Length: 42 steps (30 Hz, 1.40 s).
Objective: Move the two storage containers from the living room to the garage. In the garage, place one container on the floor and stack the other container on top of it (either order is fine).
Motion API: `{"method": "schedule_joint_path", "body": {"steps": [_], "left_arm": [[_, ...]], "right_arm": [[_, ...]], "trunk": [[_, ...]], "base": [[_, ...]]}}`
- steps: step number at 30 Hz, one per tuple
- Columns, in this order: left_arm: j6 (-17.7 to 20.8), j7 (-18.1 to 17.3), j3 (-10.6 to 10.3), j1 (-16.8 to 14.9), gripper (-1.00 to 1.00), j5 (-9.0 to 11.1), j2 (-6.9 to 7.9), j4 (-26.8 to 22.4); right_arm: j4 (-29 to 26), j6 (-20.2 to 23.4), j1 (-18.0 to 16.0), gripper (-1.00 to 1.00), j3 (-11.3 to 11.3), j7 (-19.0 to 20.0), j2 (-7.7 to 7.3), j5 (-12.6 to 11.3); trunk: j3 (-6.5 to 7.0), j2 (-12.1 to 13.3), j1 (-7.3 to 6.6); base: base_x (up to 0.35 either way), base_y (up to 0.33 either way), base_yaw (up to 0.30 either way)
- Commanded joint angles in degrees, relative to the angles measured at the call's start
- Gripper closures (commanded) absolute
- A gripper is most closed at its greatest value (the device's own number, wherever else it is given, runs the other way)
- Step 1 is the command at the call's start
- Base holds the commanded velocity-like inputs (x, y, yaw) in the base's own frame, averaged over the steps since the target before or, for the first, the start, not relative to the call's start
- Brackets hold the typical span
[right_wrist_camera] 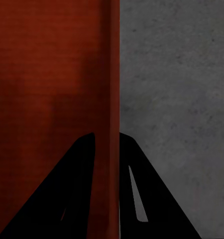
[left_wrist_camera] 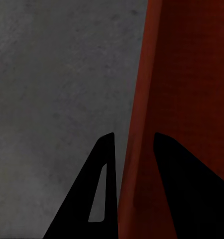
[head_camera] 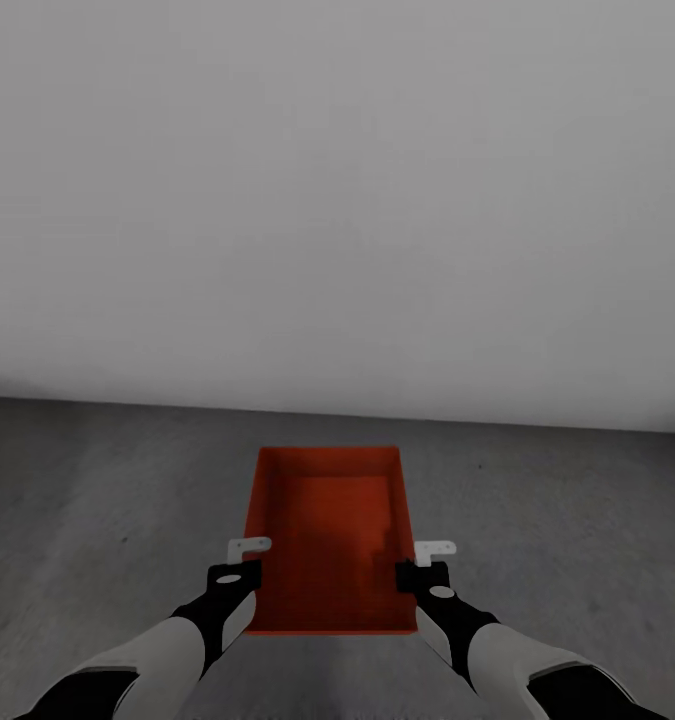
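Now the orange-red rectangular open-top plastic storage container [head_camera: 332,540] sits low over the dark grey mottled concrete floor [head_camera: 97,500] of the garage, near the plain pale grey wall [head_camera: 337,200]. Whether it already rests on the floor or hangs just above it cannot be told. The left end effector [head_camera: 243,562] is clenched on the container's left side wall, one finger inside and one outside, as the left wrist view shows [left_wrist_camera: 134,164]. The right end effector [head_camera: 424,564] grips the right side wall the same way, the wall pinched between its fingers in the right wrist view [right_wrist_camera: 107,159].

Only one container shows, so this is judged to be the lower one of the stack, being set down.

The risks lie in the release. If one end effector lets go before the other, the bin could tilt and drop on a corner or skid sideways. Letting go while the base is off the floor would make it bounce out of square. A finger dragging on the inner wall during withdrawal could pull the bin along.
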Motion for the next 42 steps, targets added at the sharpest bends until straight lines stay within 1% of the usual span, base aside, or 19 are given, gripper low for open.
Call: {"method": "schedule_joint_path", "body": {"steps": [1, 33, 39, 42], "left_arm": [[-0.10, 0.30, 0.62, 0.03, 1.00, 0.43, 1.88, 0.18], [-0.10, 0.30, 0.61, 0.05, 1.00, 0.36, 1.88, 0.18], [-0.10, 0.32, 0.61, 0.03, 1.00, 0.37, 1.88, 0.18], [-0.10, 0.32, 0.61, 0.05, 1.00, 0.36, 1.88, 0.18]], "right_arm": [[-1.17, -1.98, -0.08, 1.00, -3.58, -1.12, -0.77, -0.33], [-1.17, -1.96, -0.08, 1.00, -3.54, -1.12, -0.73, -0.33], [-1.17, -1.84, -0.08, 1.00, -3.58, -1.24, -0.82, -0.33], [-1.17, -1.73, -0.08, 1.00, -3.58, -1.27, -0.83, -0.33]], "trunk": [[-0.14, -0.03, 0.00], [-3.11, -0.03, 0.00], [-3.32, -0.03, 0.00], [-3.86, -1.23, 0.66]], "base": [[0.000, 0.000, 0.000], [0.000, 0.000, 0.000], [0.000, 0.000, 0.000], [0.000, 0.000, 0.000]]}}
